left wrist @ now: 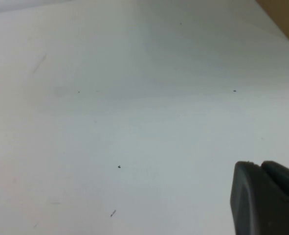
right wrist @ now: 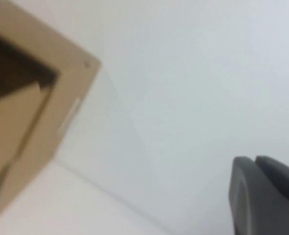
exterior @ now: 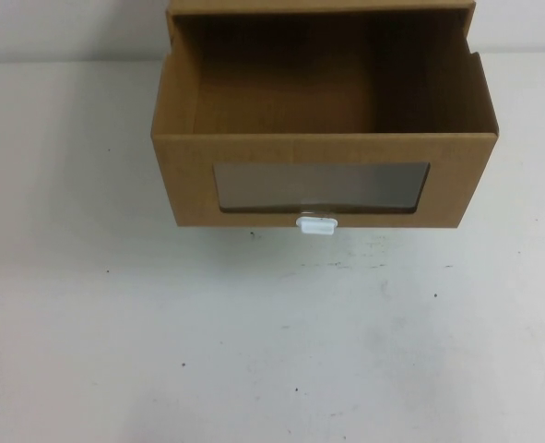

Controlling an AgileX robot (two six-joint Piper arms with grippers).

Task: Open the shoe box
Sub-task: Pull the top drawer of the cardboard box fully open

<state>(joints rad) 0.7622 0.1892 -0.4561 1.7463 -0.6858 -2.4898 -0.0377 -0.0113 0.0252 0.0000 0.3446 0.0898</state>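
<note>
A brown cardboard shoe box (exterior: pixel 323 138) stands at the far middle of the white table, its drawer pulled out toward me and empty inside. The drawer front has a clear window (exterior: pixel 320 187) and a small white pull tab (exterior: pixel 315 224) at its lower edge. Neither arm shows in the high view. In the left wrist view my left gripper (left wrist: pixel 259 166) hangs over bare table, shut and empty, with a box corner (left wrist: pixel 286 14) far off. In the right wrist view my right gripper (right wrist: pixel 255 161) is shut on nothing, apart from the box corner (right wrist: pixel 61 93).
The white table (exterior: pixel 272 351) stretches in front of the box, marked only by small dark specks. A pale wall (exterior: pixel 69 28) rises behind the box.
</note>
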